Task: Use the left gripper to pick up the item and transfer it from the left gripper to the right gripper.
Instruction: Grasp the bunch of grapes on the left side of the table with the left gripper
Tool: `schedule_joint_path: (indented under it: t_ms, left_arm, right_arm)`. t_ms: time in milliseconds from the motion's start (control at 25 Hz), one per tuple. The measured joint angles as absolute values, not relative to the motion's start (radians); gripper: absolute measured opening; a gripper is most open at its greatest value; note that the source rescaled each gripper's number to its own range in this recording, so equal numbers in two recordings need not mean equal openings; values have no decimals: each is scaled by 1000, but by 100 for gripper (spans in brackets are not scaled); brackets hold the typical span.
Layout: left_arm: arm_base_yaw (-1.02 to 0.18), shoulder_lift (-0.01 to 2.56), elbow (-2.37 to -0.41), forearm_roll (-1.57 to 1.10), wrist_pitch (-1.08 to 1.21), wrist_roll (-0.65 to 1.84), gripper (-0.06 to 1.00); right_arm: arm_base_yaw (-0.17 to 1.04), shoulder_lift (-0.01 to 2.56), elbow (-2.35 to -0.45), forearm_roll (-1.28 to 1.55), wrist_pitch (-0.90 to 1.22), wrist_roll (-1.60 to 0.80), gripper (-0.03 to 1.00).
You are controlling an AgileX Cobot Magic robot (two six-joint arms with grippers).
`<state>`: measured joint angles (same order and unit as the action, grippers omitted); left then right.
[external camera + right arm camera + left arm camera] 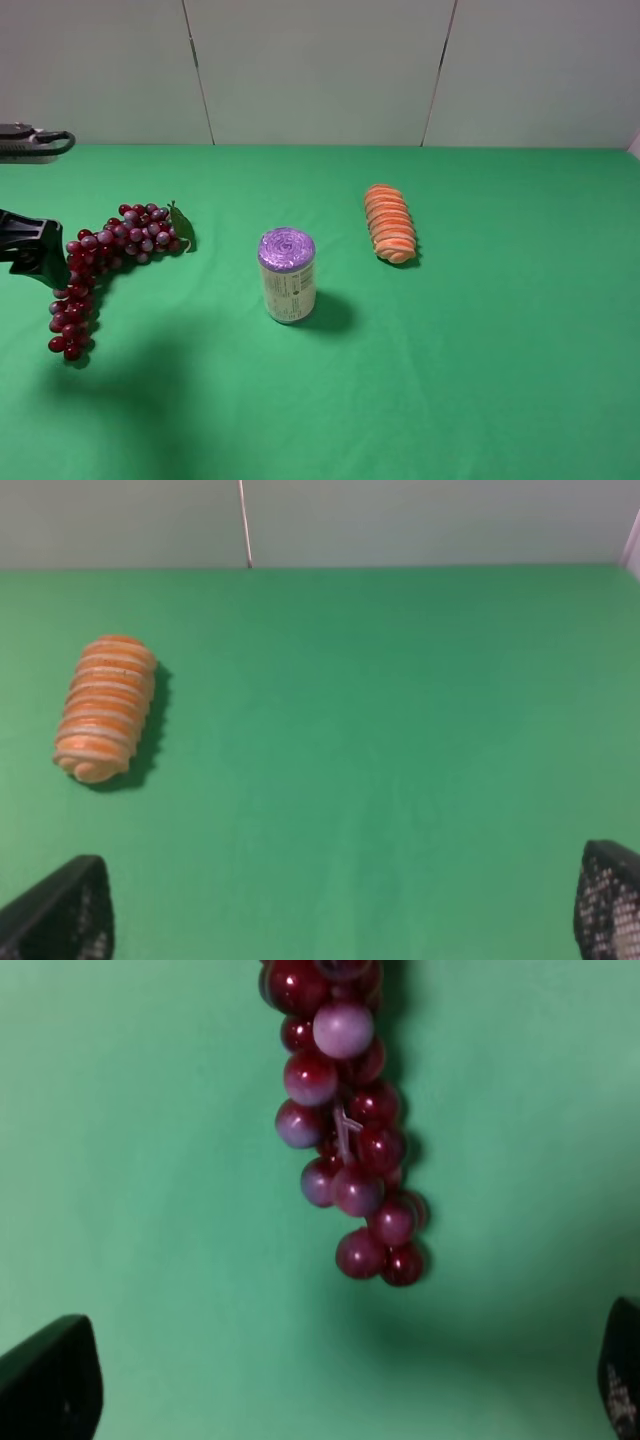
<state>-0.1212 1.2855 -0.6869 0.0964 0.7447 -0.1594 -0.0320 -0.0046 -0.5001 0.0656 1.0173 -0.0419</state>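
I saw the left gripper (335, 1395) spread wide, the grapes (345, 1130) lying on the green cloth (150, 1210) just beyond its fingers (50, 1385), untouched. Only the high camera showed their leaf (181, 224) and the can (287, 275); the bread piece (390, 223), farther, showed in the right wrist view too. The right gripper (330, 915), likewise spread, appeared solely in its wrist view.

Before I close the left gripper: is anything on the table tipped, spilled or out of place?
Nothing stands out. The grape bunch lies flat in a curve on the green table, the purple-topped can stands upright, and the orange ridged piece lies apart from both. The left gripper is open.
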Motion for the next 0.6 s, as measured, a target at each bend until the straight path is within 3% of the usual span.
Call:
schedule_joint_path:
  t_ms: [600]
  left_arm:
    - [-121, 1643, -609, 94, 436, -169, 98]
  right_arm:
    - [-32, -5, -500, 66, 1017, -42, 100]
